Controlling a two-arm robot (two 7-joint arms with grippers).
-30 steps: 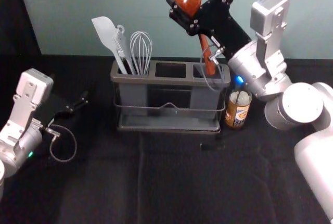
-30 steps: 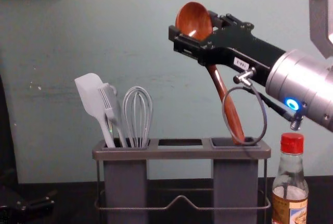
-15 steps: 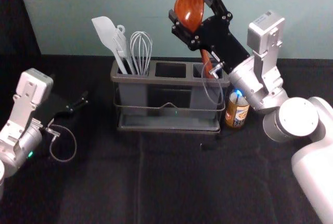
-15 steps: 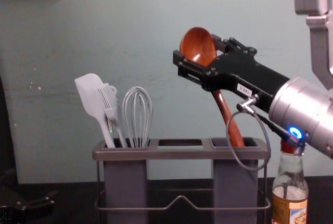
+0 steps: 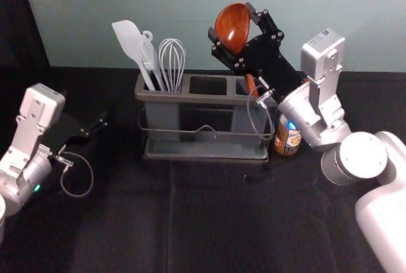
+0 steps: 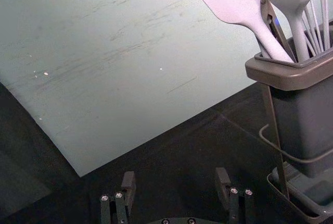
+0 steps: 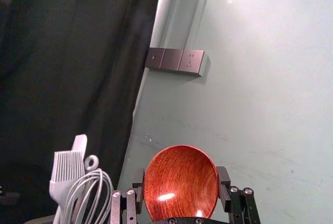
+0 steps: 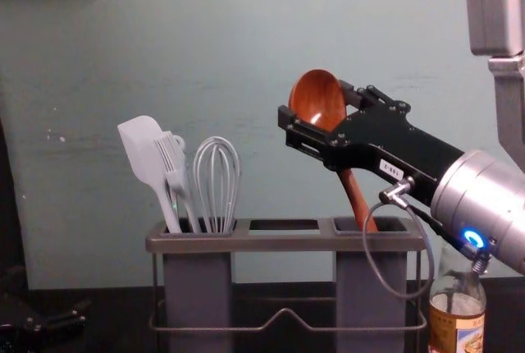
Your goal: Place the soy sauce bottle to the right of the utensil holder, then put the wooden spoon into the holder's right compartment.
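Wooden spoon (image 8: 318,100), one: bowl up, tilted, gripped at the bowl by the right gripper (image 5: 232,21) above the utensil holder (image 8: 283,242), handle end inside the right compartment. Soy sauce bottle (image 8: 458,326), one: upright, just right of the holder. Silicone spatula (image 8: 143,148), basting brush (image 8: 174,160), balloon whisk (image 8: 217,185): left compartment. Left gripper (image 5: 103,119): idle, left of the holder, fingers (image 6: 128,185) wide apart.

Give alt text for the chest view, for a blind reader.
The right gripper holds a wooden spoon by its bowl, handle end in the right compartment of a utensil holder. The left compartment holds a spatula, brush and whisk. A soy sauce bottle stands right of it; left gripper at lower left.
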